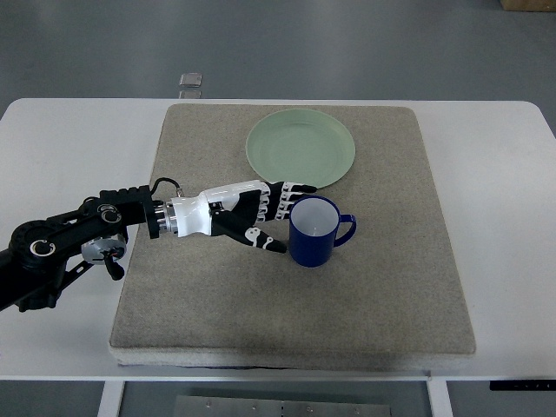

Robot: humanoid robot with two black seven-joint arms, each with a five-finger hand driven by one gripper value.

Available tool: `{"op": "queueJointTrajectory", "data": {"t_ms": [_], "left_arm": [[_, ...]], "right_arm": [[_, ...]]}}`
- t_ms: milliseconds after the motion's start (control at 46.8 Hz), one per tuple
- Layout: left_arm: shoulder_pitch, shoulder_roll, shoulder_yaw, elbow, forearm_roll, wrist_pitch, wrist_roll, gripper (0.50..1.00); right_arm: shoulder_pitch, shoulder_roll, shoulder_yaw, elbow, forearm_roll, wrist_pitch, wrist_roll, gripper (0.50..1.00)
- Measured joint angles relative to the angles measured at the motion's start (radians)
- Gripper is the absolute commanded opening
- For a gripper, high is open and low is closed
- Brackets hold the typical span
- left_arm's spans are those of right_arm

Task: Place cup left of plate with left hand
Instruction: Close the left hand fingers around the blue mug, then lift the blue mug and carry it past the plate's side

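A dark blue cup (314, 234) with a white inside stands upright on the grey mat (261, 321), its handle pointing right. A pale green plate (301, 148) lies on the mat just behind it. My left hand (289, 217) reaches in from the left and sits right at the cup's left side. The fingers (287, 193) are spread toward the cup's upper left rim and the thumb (261, 239) is low at its left. The hand is open and has not closed around the cup. The right arm is out of view.
The mat lies on a white table (52, 139). A small clear object (190, 80) lies on the floor beyond the table's far edge. The left forearm (78, 239) stretches over the table's left part.
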Motion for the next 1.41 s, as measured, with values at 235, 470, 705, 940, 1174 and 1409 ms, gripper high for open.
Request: {"op": "queueJointTrajectory", "data": {"t_ms": [235, 470, 705, 940, 1174, 1409], "left_arm": [[0.002, -0.035, -0.001, 0.02, -0.001, 0.038, 0.0, 0.996], [0.002, -0.058, -0.002, 0.021, -0.002, 0.06, 0.0, 0.996], [0.002, -0.072, 0.0, 0.021, -0.002, 0.06, 0.0, 0.996], [0.002, -0.082, 0.0, 0.022, -0.002, 0.06, 0.0, 0.996], [0.002, -0.094, 0.006, 0.036, -0.001, 0.062, 0.0, 0.958], [-0.007, -0.095, 0.018, 0.039, 0.0, 0.063, 0.0, 0.791]], "right_arm": [[0.0, 0.0, 0.0, 0.0, 0.0, 0.0, 0.0, 0.934], [0.0, 0.0, 0.0, 0.0, 0.0, -0.001, 0.0, 0.934], [0.0, 0.0, 0.0, 0.0, 0.0, 0.0, 0.0, 0.934], [0.0, 0.0, 0.0, 0.0, 0.0, 0.0, 0.0, 0.934], [0.0, 0.0, 0.0, 0.0, 0.0, 0.0, 0.0, 0.934], [0.0, 0.0, 0.0, 0.0, 0.0, 0.0, 0.0, 0.934]]}}
